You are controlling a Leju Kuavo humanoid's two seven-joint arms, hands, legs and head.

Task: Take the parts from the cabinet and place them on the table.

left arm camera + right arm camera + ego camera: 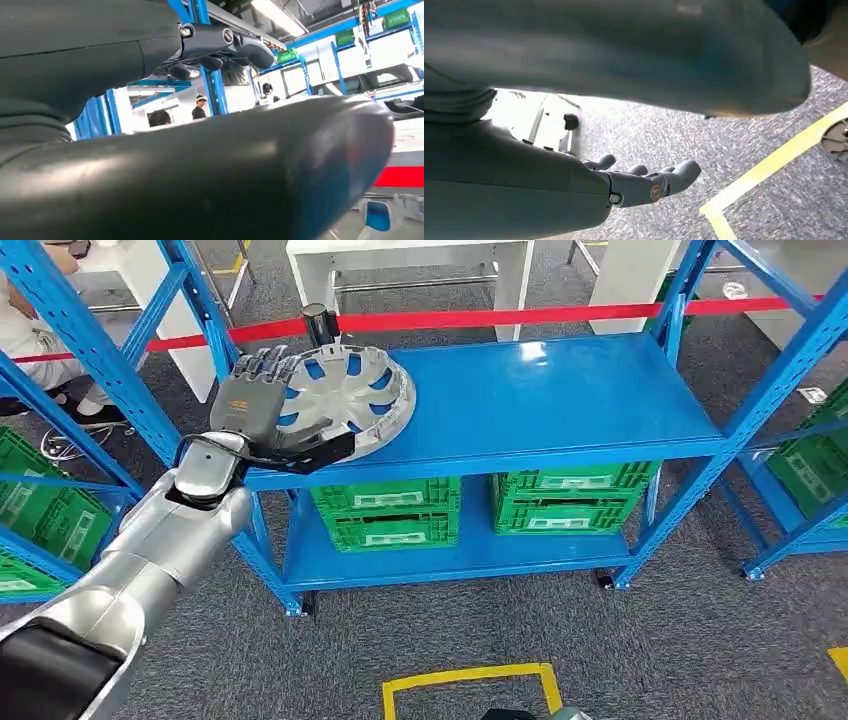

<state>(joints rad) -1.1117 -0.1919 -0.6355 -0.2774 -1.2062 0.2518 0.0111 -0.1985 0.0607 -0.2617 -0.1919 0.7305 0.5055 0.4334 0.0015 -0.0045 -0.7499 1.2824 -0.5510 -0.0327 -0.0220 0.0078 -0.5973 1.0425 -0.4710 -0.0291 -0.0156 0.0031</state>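
the silver hubcap (pixel 348 400) is lying tilted at the left end of the blue rack's upper shelf (pixel 560 400), its near edge overhanging the shelf front. the left hand (pixel 262 410) is open over the hubcap's left side, with nothing between the fingers and the thumb (pixel 318 452). the right hand (pixel 639 182) is hanging over grey carpet (pixel 664 135) beside a yellow floor line (pixel 769 165), fingers loosely apart and holding nothing. green crates (pixel 388 512) are sitting on the lower shelf, and red tape (pixel 560 314) is stretching behind the rack.
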